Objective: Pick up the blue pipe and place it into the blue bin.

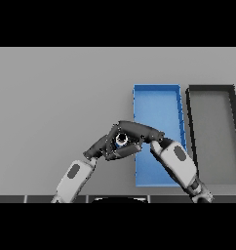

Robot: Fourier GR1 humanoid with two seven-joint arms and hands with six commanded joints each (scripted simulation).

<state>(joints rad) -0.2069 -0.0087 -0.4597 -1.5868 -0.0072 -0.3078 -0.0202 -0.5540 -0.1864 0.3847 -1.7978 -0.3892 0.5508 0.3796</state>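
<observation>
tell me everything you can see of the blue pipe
Little of the blue pipe shows: only a round, pale blue open end with a dark hole, facing the camera. The right robot hand is curled round it, hiding its length, with the left robot hand close against it, beside the blue bin's left edge.

Both hands crowd the blue bin's (pixel 156 105) left wall, the right hand (pixel 134 133) with its forearm slanting across the bin's near half. The far half lies unobstructed. A dark bin (pixel 212 132) stands just beside it on the right; the counter (pixel 56 97) to the left is bare.
</observation>
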